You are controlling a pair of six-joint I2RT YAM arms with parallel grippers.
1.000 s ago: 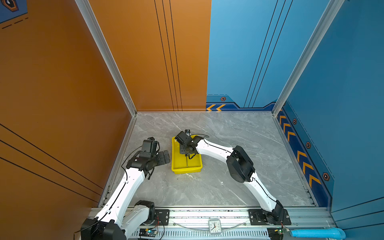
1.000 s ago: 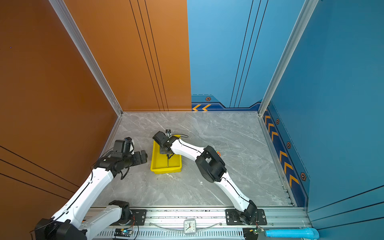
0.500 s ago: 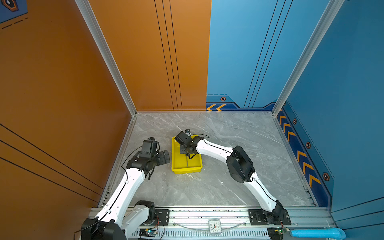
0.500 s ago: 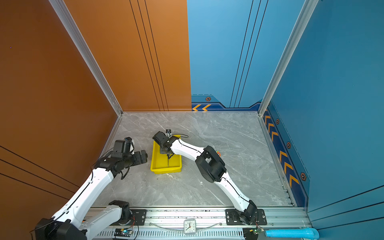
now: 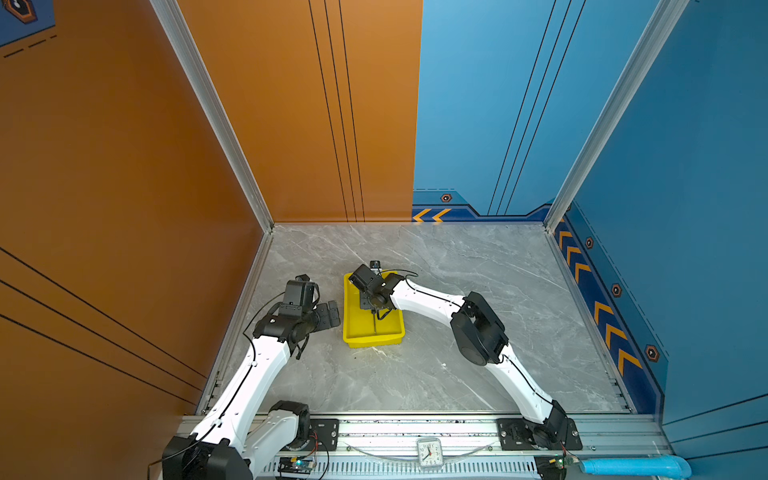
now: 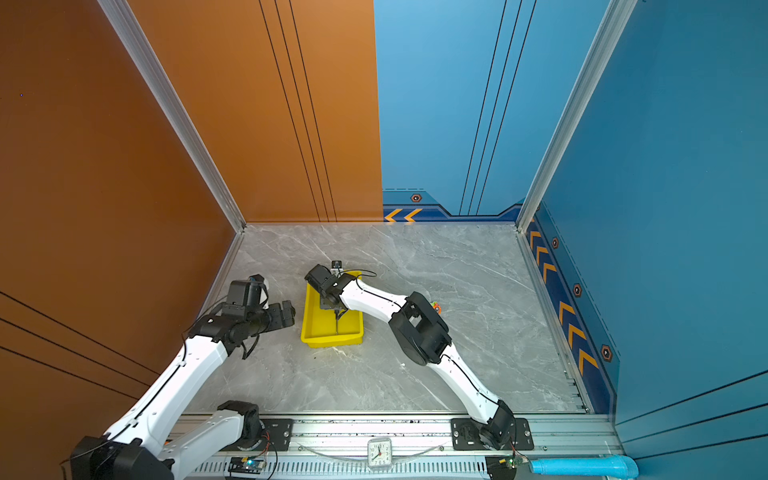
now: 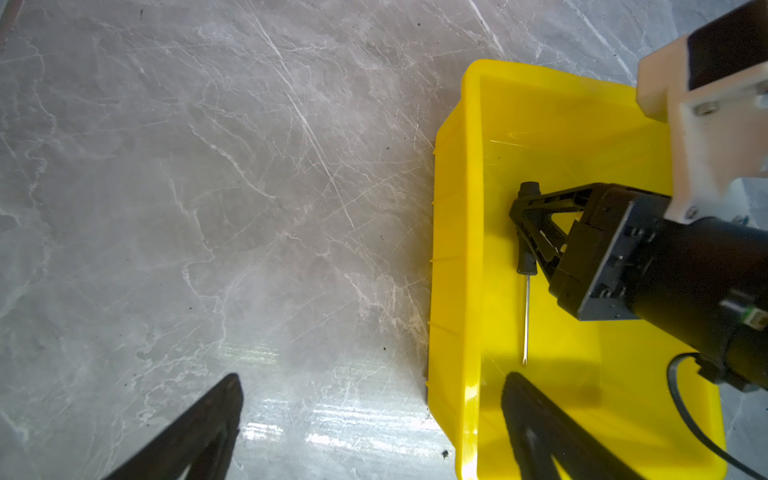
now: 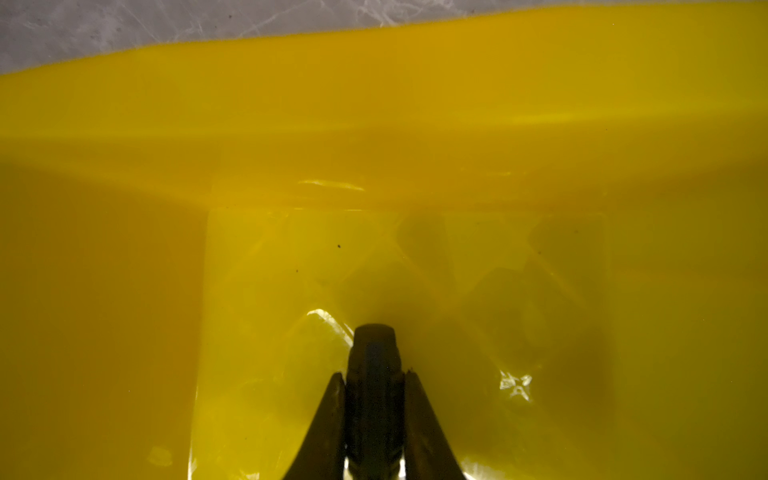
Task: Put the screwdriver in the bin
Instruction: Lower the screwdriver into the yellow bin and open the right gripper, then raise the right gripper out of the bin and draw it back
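We see the right pincer pressed together on the screwdriver, pinching its black handle from both sides. It is down inside the bin. The handle lies crosswise to the fingers. Its butt pokes out at one side of the tips, and the thin silver shaft runs out at the other side, along the bin's length, with its point short of the end wall. The whole tool is within the rim. We cannot tell whether it touches the bottom.

In the right wrist view the two fingers flank the handle closely, with no gap on either side. Yellow floor spreads under the pincer and a side wall rises ahead of the tips. A strip of grey tabletop shows beyond that wall.

In both top views the right pincer hangs over the far half of the bin, and the shaft runs from it toward the near end.

The left pincer is spread wide and holds nothing. In the left wrist view one of its fingers shows in front of the bin's corner and the other in front of bare tabletop. In both top views the left pincer is just beside the bin's long side, its tips pointing at the right pincer across the rim.
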